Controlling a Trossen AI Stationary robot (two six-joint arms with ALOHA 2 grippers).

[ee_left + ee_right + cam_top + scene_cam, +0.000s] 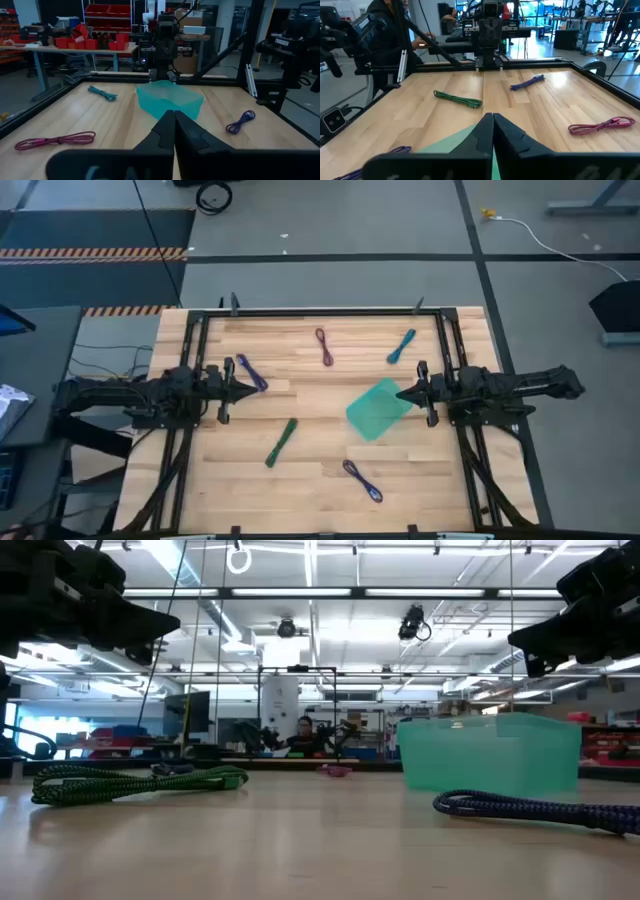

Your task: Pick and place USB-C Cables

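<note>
Five cables lie flat on the wooden table: a purple-blue one [252, 374] by my left gripper, a maroon one [324, 346] and a teal one [401, 346] toward the far edge, a dark green one [281, 442] and a second purple-blue one [363, 480] toward the near edge. The teal-green tray [378, 409] stands right of centre. My left gripper [254, 390] is shut and empty at the table's left, above the table. My right gripper [400, 393] is shut and empty at the right, over the tray's far right corner.
A black metal frame [320, 311] runs round the table's edges. Bare wood lies in the middle, between the two grippers. A person [390, 25] stands beyond the table in the right wrist view.
</note>
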